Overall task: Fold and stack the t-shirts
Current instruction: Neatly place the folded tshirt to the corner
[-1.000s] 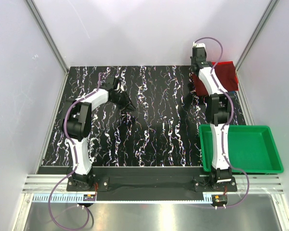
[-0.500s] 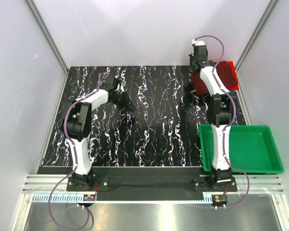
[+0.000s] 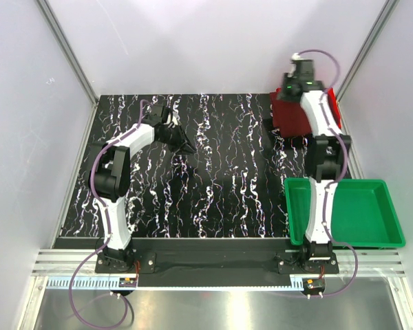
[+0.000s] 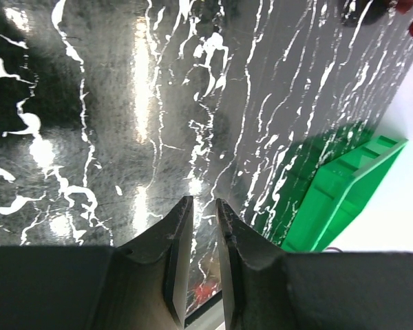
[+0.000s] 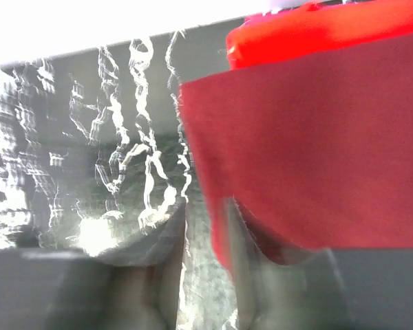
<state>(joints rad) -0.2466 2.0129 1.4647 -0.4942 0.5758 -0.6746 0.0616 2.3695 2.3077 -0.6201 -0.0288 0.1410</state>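
Right arm [image 3: 321, 110] shifted right | right jaws parted; maroon t-shirt [image 5: 316, 151] edge between | left jaws narrowly ajar, empty

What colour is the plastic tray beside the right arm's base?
The tray is plain bright green; the top external view shows it best.

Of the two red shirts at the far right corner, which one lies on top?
The dark maroon shirt; the bright red shirt shows only as an edge under it.
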